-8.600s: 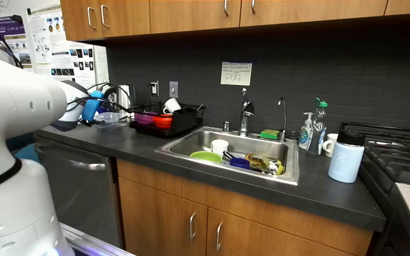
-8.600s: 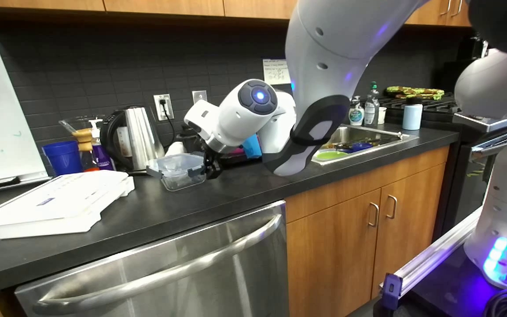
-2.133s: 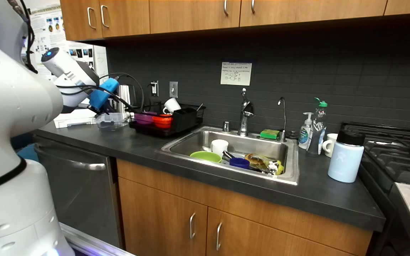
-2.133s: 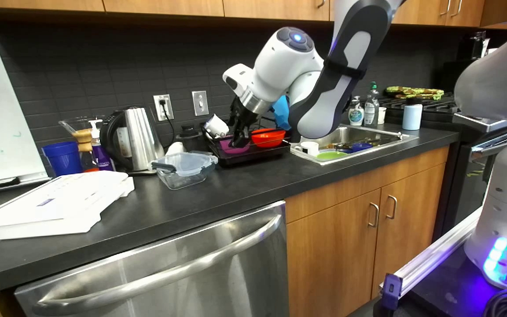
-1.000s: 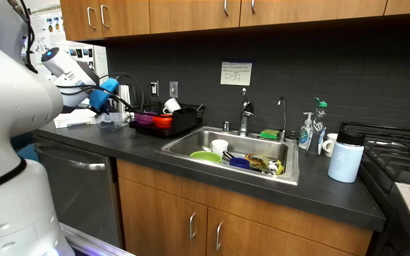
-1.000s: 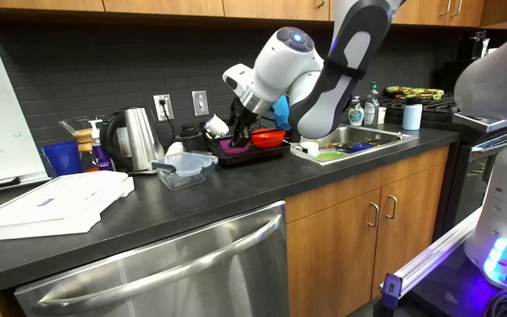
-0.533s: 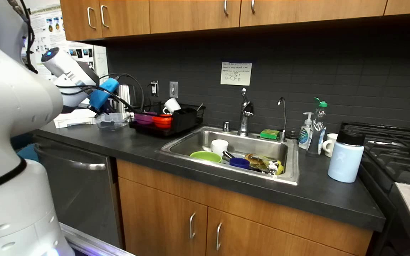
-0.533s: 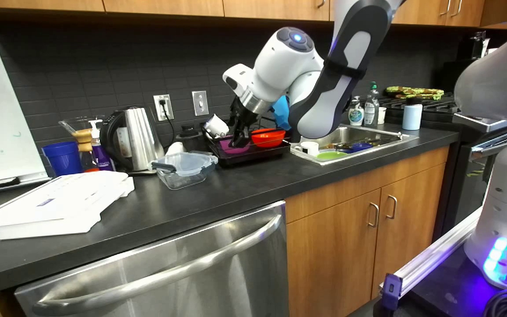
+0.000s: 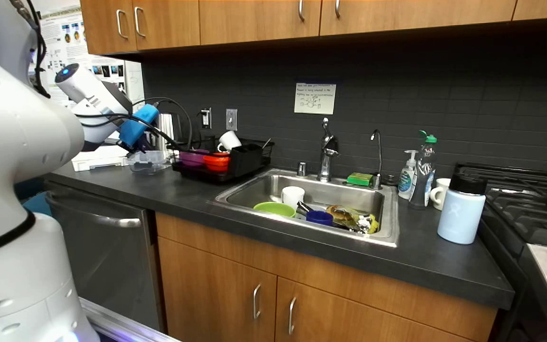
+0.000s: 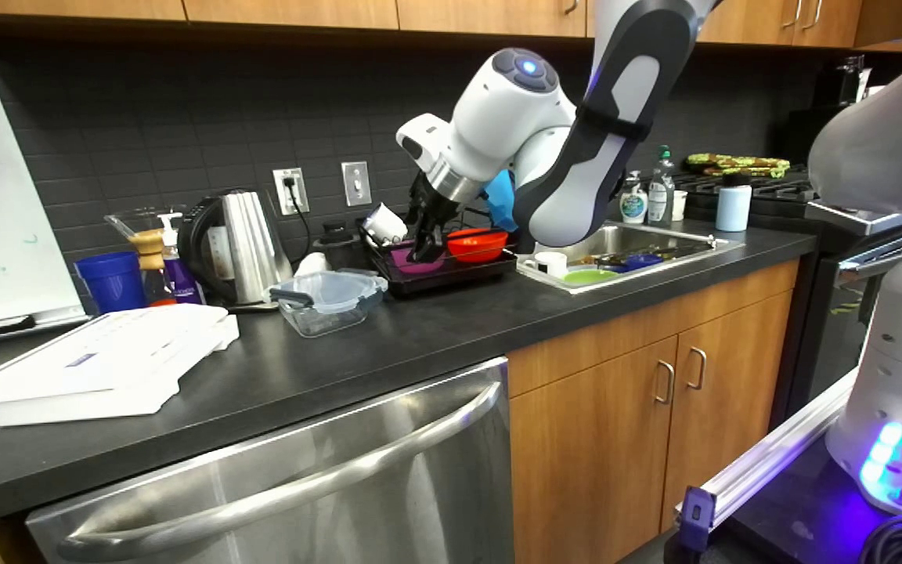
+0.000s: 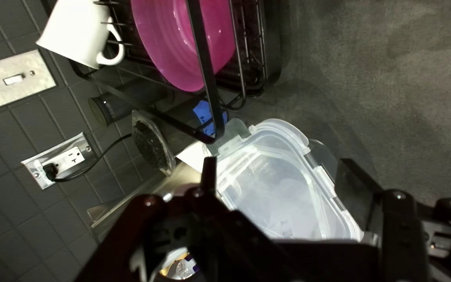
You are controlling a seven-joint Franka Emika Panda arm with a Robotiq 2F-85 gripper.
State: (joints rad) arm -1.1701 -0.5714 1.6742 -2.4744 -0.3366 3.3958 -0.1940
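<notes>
My gripper [image 11: 279, 168] is open and empty in the wrist view, with its fingertips apart. In an exterior view the gripper [image 10: 424, 249] hangs tilted over the counter, in front of the dish rack. A clear container with a translucent lid [image 11: 276, 188] shows between and beyond the fingers. It stands on the counter left of the rack in an exterior view [image 10: 331, 301]; its lid lies on top, and a side flap sticks out. The gripper is above it and apart from it. A pink-purple bowl [image 11: 217, 35] sits in the black dish rack [image 11: 266, 47].
A white mug [image 11: 74, 33] and an orange bowl [image 10: 476, 246] are in the rack. A kettle [image 10: 251, 247], blue cup [image 10: 112, 282] and white box [image 10: 99, 356] stand left of the container. The sink [image 9: 254, 185] holds several dishes. A light-blue bottle [image 9: 462, 213] stands near the stove.
Since the oldest frames, the gripper has risen from beside the container and moved toward the rack; the container has shifted and turned slightly. Over the last two seconds nothing visibly moves.
</notes>
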